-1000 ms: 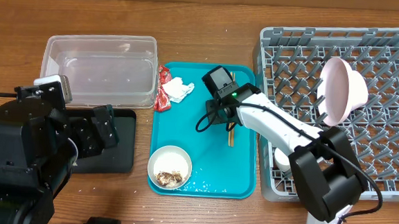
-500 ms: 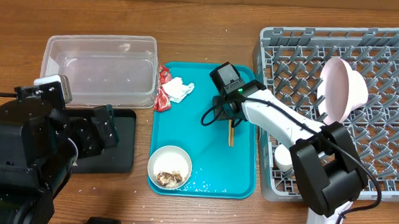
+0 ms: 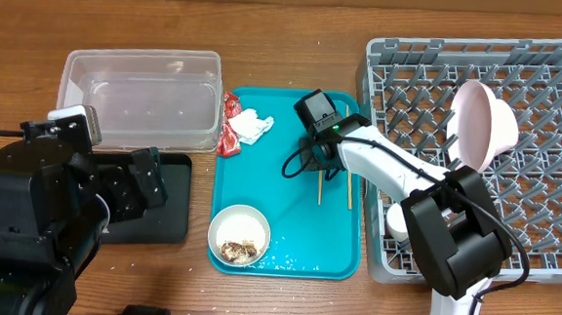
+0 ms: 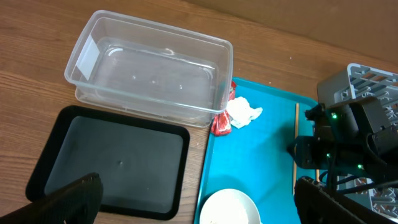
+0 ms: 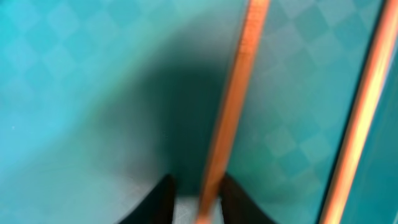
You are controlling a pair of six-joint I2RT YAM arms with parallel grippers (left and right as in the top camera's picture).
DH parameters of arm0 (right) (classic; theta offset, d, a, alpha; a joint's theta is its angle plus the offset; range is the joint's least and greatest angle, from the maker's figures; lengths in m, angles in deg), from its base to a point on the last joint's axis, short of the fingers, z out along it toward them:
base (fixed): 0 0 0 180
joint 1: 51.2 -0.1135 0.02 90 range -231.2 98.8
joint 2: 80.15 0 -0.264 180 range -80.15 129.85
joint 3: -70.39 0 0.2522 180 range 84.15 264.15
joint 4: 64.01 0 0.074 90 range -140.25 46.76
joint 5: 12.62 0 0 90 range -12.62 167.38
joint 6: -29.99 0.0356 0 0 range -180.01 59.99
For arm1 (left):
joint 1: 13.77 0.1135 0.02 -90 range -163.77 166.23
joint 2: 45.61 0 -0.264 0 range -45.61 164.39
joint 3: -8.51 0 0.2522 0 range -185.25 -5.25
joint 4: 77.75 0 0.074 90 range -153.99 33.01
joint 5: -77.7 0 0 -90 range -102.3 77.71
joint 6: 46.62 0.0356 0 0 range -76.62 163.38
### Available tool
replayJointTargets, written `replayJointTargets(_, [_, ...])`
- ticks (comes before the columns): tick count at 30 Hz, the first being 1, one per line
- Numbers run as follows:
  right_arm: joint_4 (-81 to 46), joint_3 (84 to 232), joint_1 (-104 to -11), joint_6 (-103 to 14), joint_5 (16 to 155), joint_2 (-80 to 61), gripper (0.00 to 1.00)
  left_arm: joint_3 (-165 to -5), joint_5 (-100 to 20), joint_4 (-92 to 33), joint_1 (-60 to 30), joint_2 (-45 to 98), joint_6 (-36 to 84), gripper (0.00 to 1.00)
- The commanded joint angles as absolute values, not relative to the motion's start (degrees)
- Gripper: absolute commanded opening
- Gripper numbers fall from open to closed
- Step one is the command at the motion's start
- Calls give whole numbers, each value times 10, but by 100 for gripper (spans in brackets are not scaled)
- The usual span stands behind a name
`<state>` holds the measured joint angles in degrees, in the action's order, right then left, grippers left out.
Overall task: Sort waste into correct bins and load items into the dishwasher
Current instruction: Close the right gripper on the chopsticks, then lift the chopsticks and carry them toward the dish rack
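My right gripper (image 3: 322,162) is low on the teal tray (image 3: 287,226). In the right wrist view its fingertips (image 5: 196,200) close round one wooden chopstick (image 5: 231,106). The second chopstick (image 5: 359,106) lies apart to the right. Both chopsticks show overhead (image 3: 320,187) (image 3: 348,189). A red wrapper (image 3: 228,125) and a white napkin (image 3: 251,126) lie at the tray's top left. A white bowl (image 3: 239,235) with brown scraps sits at its front. My left gripper (image 3: 143,183) is open and empty above the black tray (image 3: 164,224). The clear tub (image 3: 140,59) is empty.
The grey dish rack (image 3: 551,223) stands at the right with a pink-lined bowl (image 3: 485,126) tilted on its pegs and a small white item (image 3: 396,221) at its front left.
My right gripper has shifted slightly right and come down on the chopsticks. The two chopsticks, lying together before, are now spread apart. The left arm has not moved.
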<state>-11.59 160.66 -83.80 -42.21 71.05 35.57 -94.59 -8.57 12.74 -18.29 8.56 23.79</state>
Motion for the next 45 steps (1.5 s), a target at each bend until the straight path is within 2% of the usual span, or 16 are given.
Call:
replayJointTargets(1, [-112, 1607, -836, -424, 722, 364, 15, -954, -78, 125, -183, 87, 228, 100])
replayJointTargets(3, [-107, 1607, -836, -424, 723, 363, 4, -954, -78, 125, -183, 87, 228, 100])
replayJointTargets(8, [-58, 1638, -836, -409, 723, 341, 4, -954, -78, 125, -183, 87, 228, 100])
replayJointTargets(14, [-7, 1691, -822, -427, 719, 238, 4, -954, -78, 125, -183, 87, 228, 100])
replayJointTargets(20, [-4, 1698, -750, -457, 714, 148, 4, -954, -78, 125, -183, 87, 228, 100])
replayJointTargets(26, [-1, 1692, -680, -544, 715, 178, 4, -954, -78, 125, -183, 87, 228, 100])
replayJointTargets(33, [33, 1692, -662, -562, 699, 248, 4, -954, -78, 125, -183, 87, 228, 100])
replayJointTargets(35, [34, 1694, -662, -553, 660, 247, 10, -954, -78, 125, -183, 87, 228, 100])
replayJointTargets(37, [46, 1699, -666, -553, 669, 239, 28, -954, -78, 125, -183, 87, 228, 100])
replayJointTargets(39, [57, 1703, -677, -553, 692, 225, 40, -954, -78, 125, -183, 87, 228, 100])
replayJointTargets(41, [60, 1703, -697, -553, 704, 204, 44, -954, -78, 125, -183, 87, 228, 100])
replayJointTargets(45, [64, 1703, -768, -525, 704, 181, 44, -954, -78, 125, -183, 87, 228, 100])
